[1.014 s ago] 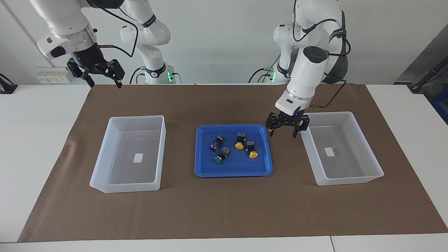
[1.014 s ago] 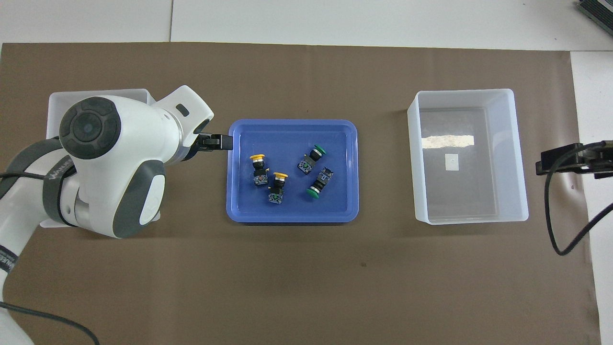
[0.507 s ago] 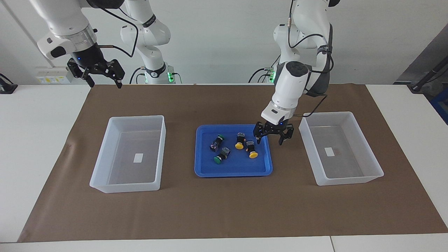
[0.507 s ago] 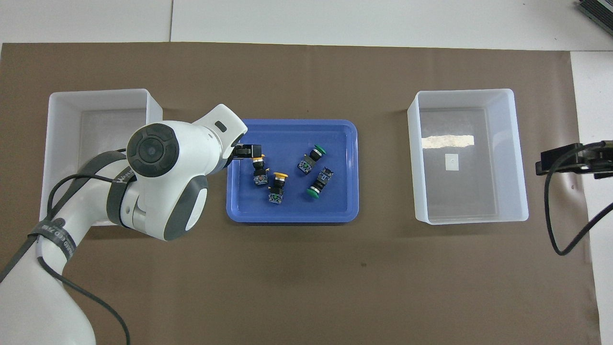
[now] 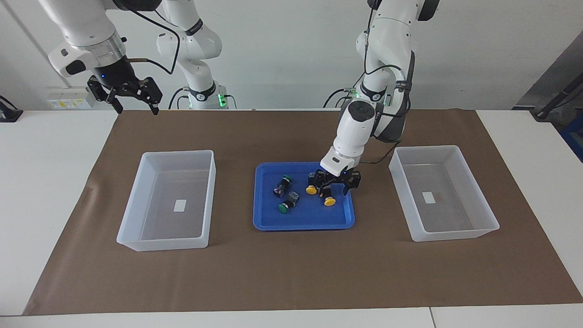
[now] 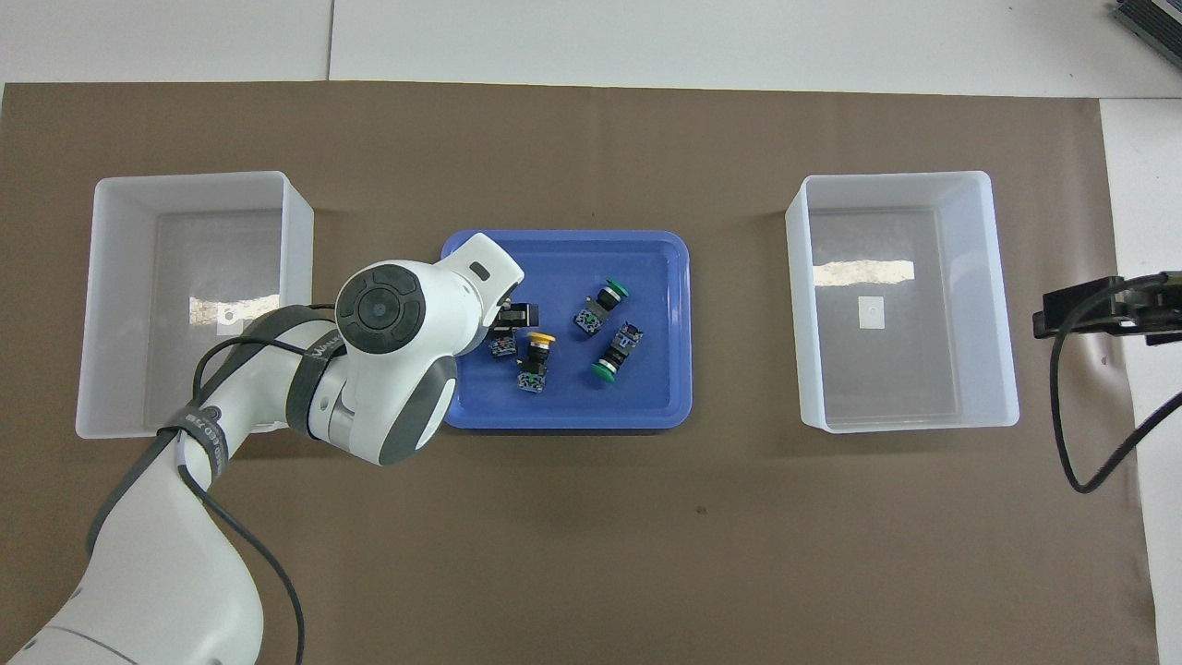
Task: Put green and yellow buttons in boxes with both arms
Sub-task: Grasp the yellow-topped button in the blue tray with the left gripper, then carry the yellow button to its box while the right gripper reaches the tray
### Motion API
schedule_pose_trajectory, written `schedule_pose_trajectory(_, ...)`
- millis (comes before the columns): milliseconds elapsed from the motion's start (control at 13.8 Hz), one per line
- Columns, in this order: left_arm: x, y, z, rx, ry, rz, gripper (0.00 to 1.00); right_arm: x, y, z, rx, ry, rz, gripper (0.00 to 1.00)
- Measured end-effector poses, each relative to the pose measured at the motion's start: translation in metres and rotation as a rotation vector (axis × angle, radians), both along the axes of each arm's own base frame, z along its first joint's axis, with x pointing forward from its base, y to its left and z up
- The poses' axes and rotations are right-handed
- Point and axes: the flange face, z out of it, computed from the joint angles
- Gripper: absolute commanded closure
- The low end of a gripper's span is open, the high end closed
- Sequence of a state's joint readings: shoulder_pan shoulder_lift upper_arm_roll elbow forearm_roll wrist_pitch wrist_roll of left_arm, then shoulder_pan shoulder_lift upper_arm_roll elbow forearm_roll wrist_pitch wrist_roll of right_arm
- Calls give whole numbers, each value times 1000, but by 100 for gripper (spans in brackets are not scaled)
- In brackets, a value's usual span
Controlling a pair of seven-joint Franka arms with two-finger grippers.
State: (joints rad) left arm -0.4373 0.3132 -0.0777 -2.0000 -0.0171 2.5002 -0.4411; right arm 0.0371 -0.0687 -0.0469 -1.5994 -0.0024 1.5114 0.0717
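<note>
Yellow button point(image 6: 503, 344) half under wrist

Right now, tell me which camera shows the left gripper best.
The facing view: the left gripper hangs in plain sight over the yellow buttons in the blue tray. In the overhead view, the arm's own wrist hides nearly all of it.

- A robotics lab: two white jointed arms point(image 5: 364, 123) bolted at the 12 o'clock edge of a white counter point(image 5: 45, 150)
- Brown paper mat point(image 5: 291, 264) covers its middle
- Bare pale wall, a socket strip point(image 5: 68, 104) at 10 o'clock
</note>
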Motion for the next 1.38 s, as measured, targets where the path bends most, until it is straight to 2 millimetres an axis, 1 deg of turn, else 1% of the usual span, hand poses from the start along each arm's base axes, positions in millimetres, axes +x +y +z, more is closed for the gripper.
schedule_pose_trajectory(145,-8,-2,-10,-1,3,2,46,0,0,0,0,0,0,0)
schedule_pose_trajectory(217,-11,-3,-14,-5,-1,11,54,0,0,0,0,0,0,0)
schedule_pose_trajectory(290,-14,-4,-17,-12,-10,17,73,0,0,0,0,0,0,0)
schedule_pose_trajectory(362,-16,-5,-20,-16,-16,17,94,0,0,0,0,0,0,0)
schedule_pose_trajectory(434,-17,-5,-20,-18,-19,19,100,0,0,0,0,0,0,0)
schedule_pose_trajectory(724,-14,0,-14,-20,-25,38,100,0,0,0,0,0,0,0)
schedule_pose_trajectory(796,-10,5,-7,-24,-36,47,100,0,1,0,0,0,2,0)
schedule_pose_trajectory(869,-4,13,6,-26,-47,64,100,0,4,0,0,-1,7,0)
schedule_pose_trajectory(941,2,25,23,-28,-55,86,100,0,9,1,0,-4,14,0)
schedule_pose_trajectory(1014,10,42,44,-28,-60,114,100,1,15,1,-1,-10,14,0)
schedule_pose_trajectory(1086,19,64,66,-25,-70,140,100,3,22,-1,-1,-21,5,0)
schedule_pose_trajectory(1158,26,88,87,-18,-80,151,100,6,33,-7,3,-39,-7,0)
schedule_pose_trajectory(1231,33,115,104,-8,-88,156,100,10,52,-18,9,-58,-24,0)
schedule_pose_trajectory(1303,41,142,117,2,-100,158,100,13,78,-33,16,-76,-41,0)
schedule_pose_trajectory(1376,47,167,124,12,-112,155,100,14,105,-50,21,-87,-53,0)
